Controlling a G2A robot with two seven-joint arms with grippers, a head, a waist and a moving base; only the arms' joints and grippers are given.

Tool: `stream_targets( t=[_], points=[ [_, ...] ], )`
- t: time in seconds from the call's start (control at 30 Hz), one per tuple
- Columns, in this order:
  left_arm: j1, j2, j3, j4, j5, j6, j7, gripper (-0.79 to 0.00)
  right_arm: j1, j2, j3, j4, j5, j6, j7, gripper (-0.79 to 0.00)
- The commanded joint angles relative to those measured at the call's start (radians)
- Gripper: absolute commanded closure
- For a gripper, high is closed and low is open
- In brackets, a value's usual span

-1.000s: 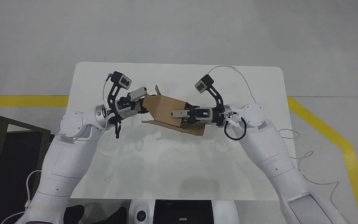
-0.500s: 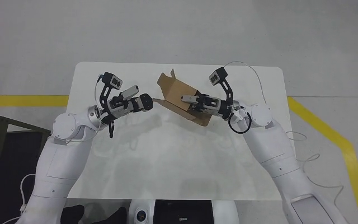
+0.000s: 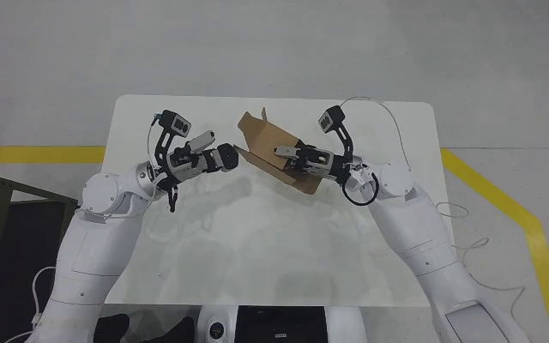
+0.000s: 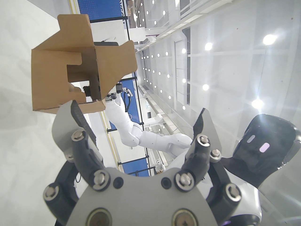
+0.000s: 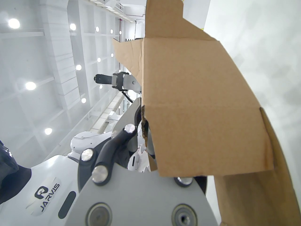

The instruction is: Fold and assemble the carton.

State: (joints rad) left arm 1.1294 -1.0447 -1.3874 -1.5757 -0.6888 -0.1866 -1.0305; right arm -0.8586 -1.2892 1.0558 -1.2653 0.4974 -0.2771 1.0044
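Left hand: my left gripper hangs at 10 o'clock from the middle of the white rectangular table. It is released, its two grey fingers spread wide with nothing between them.
Gap: the tip of that hand lies just beside the carton's 9 o'clock corner. I cannot tell whether they touch.
Carton: the brown corrugated cardboard carton is at 12 o'clock from the table's middle. It is tilted and partly folded into a sleeve, with its end flaps standing open.
Inside the carton: through the open end facing my left wrist I see bare cardboard walls and a dark part of my right hand.
Right hand: my right gripper comes in from the carton's 4 o'clock end. It is clenched on a carton wall, with one finger lying outside the board.
Count: one carton, one table, two grippers.
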Motion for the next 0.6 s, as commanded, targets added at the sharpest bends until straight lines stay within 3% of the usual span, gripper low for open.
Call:
stream_targets(
  t=[0.0,0.57],
  points=[
    [-0.005,0.0,-0.001,0.008,0.002,-0.002,0.001,-0.785,0.0,0.0,-0.005,-0.002,0.003,0.004,0.021,0.0],
    [-0.008,-0.008,0.029,-0.009,-0.02,0.003,-0.007,-0.785,0.012,-0.01,-0.045,-0.01,0.039,-0.005,0.097,0.0]
  ],
)
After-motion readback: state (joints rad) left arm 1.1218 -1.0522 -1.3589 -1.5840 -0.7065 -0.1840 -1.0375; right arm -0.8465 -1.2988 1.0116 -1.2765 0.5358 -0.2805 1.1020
